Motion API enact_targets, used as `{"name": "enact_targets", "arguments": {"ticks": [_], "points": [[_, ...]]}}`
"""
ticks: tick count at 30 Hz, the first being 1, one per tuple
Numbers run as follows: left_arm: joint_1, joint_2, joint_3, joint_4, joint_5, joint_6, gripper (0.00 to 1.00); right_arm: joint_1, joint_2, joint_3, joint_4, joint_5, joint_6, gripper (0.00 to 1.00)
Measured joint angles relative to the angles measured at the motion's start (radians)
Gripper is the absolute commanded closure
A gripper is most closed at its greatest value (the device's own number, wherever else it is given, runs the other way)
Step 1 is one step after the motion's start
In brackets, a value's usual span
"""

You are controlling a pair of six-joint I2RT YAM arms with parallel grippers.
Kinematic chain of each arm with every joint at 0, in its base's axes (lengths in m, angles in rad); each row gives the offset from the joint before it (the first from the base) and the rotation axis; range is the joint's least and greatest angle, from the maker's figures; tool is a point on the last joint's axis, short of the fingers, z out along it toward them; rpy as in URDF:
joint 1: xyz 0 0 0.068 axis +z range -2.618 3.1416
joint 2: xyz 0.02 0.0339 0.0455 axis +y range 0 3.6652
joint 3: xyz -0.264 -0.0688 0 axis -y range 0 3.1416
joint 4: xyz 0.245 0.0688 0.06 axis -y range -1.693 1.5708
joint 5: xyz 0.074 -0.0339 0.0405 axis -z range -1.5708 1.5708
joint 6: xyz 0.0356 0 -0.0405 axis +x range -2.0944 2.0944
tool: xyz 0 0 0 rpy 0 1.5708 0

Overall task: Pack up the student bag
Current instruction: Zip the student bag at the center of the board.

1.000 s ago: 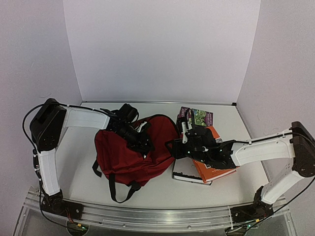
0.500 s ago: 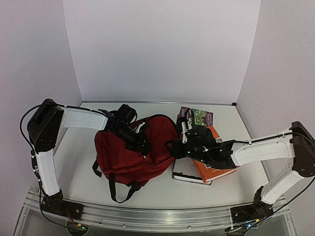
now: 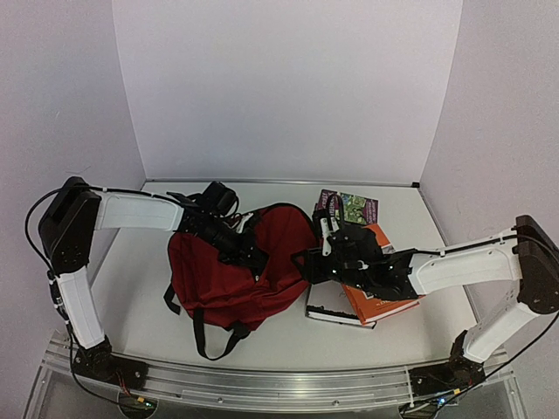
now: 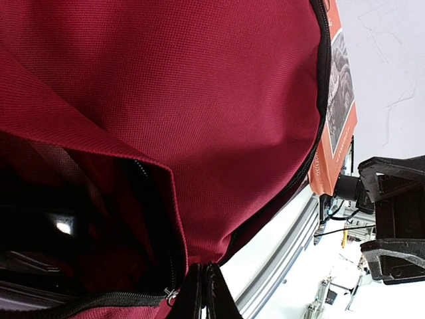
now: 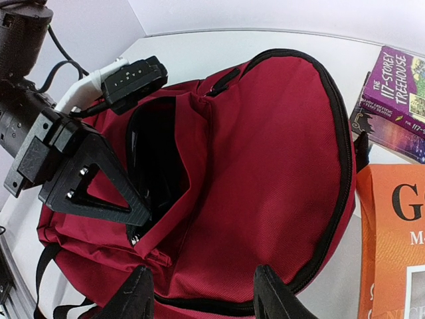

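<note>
The dark-red student bag (image 3: 218, 284) lies flat on the table at centre left, its black straps toward the front. My left gripper (image 3: 253, 258) is on the bag's right half, shut on the fabric edge beside an open zipped pocket (image 5: 156, 166). In the left wrist view the fingers (image 4: 203, 286) pinch that red edge, and the bag (image 4: 199, 100) fills the view. My right gripper (image 3: 303, 262) hovers open and empty at the bag's right rim. In the right wrist view its fingertips (image 5: 202, 296) straddle the bag (image 5: 272, 153).
An orange book (image 3: 384, 301) lies on a white book (image 3: 332, 312) right of the bag, under my right arm. A purple book (image 3: 349, 208) lies behind them. The orange book lies close to the bag's rim (image 5: 398, 226). An aluminium rail (image 3: 262, 380) runs along the front edge.
My left arm has drawn slightly back to the left, its gripper now shut on the bag's edge. The right arm and the books have not moved.
</note>
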Motion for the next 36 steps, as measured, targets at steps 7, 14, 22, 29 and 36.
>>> {"name": "enact_targets", "arguments": {"ticks": [7, 14, 22, 29, 36], "points": [[0.0, -0.044, -0.04, 0.028, -0.02, -0.022, 1.0, 0.043, 0.032, 0.01, 0.0, 0.0, -0.033, 0.4], [0.0, -0.067, -0.08, 0.078, -0.023, -0.058, 1.0, 0.138, 0.183, 0.111, 0.008, 0.042, -0.069, 0.3], [0.0, -0.104, -0.104, 0.115, -0.034, -0.092, 1.0, 0.145, 0.361, 0.214, 0.087, 0.087, -0.101, 0.27], [0.0, -0.117, -0.108, 0.121, -0.043, -0.113, 1.0, 0.145, 0.444, 0.231, 0.139, 0.107, -0.136, 0.38], [0.0, -0.117, -0.108, 0.129, -0.041, -0.125, 1.0, 0.144, 0.507, 0.266, 0.182, 0.139, -0.175, 0.45]]}}
